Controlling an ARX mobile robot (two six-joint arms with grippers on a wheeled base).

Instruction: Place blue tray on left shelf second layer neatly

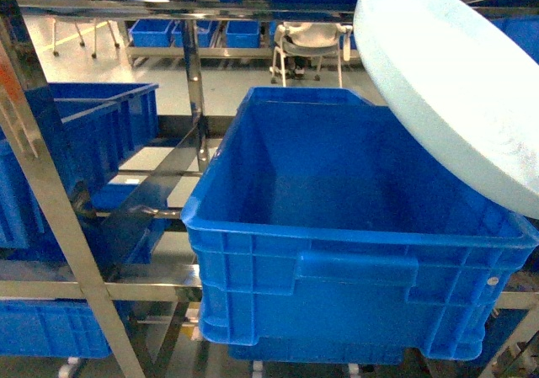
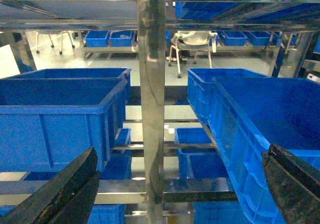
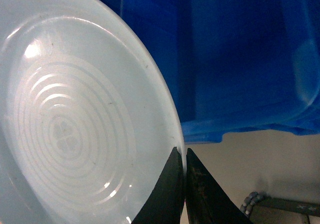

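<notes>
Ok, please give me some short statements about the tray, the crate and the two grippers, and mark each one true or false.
1. The right gripper pinches the rim of the white tray. True.
2. The white tray lies flat inside the big blue crate. False: it is held tilted above the crate's right side.
3. The left gripper is open and holds nothing. True.
4. The big blue crate is full of boxes. False: it looks empty.

Large crate (image 1: 354, 252) on the shelf rack (image 1: 50, 193), front centre — tray (image 1: 455, 83) tilted above its right rear corner; smaller crates (image 1: 93, 134) to the left, chair (image 1: 307, 45) behind.
</notes>
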